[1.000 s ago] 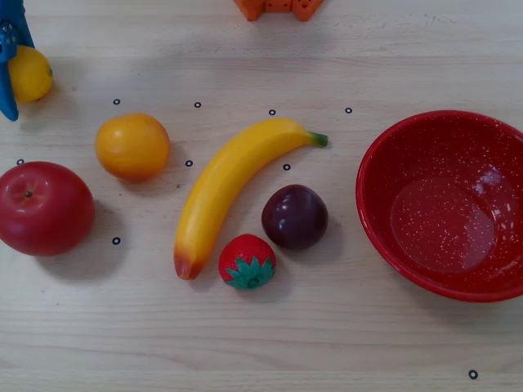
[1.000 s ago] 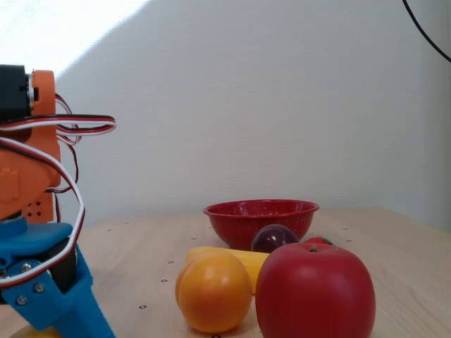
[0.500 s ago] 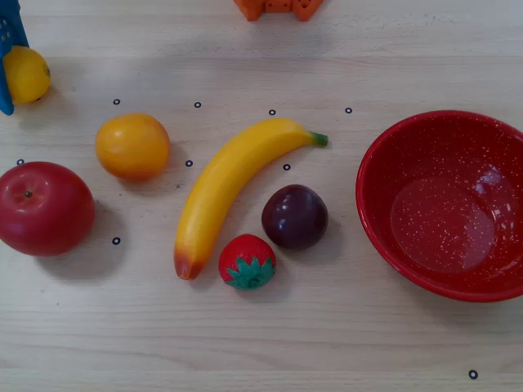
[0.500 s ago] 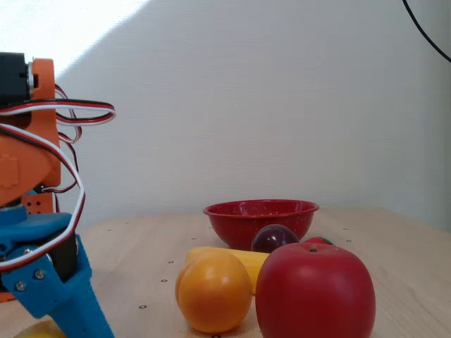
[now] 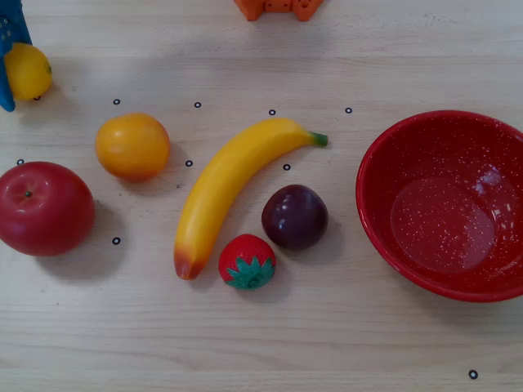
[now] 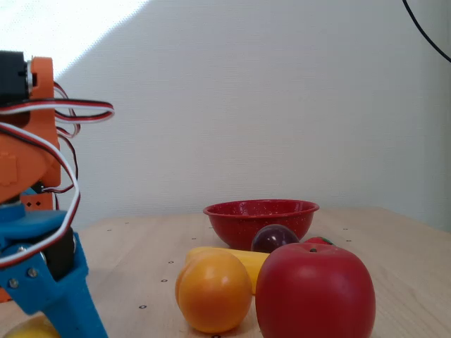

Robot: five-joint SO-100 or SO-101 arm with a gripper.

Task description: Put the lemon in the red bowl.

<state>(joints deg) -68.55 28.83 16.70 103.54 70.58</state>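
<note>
Overhead view: the lemon [image 5: 27, 71] sits far left of the red bowl [image 5: 376, 163], touching the blue gripper [image 5: 10, 57] on its right side; fixed view: lemon [image 6: 28, 329] low beside the gripper [image 6: 53, 299]; jaw state unclear.

**Count of things on the table**

Seven things lie on the table. One lemon [image 5: 27, 71] sits against the blue gripper [image 5: 8, 57]. Farther from the gripper come one orange [image 5: 131, 146], one red apple [image 5: 45, 207], one banana [image 5: 229, 184], one dark plum [image 5: 294, 216] and one strawberry [image 5: 246, 261]. One red bowl [image 5: 384, 237] lies farthest from the gripper. One gripper shows, at the picture's edge.
</note>
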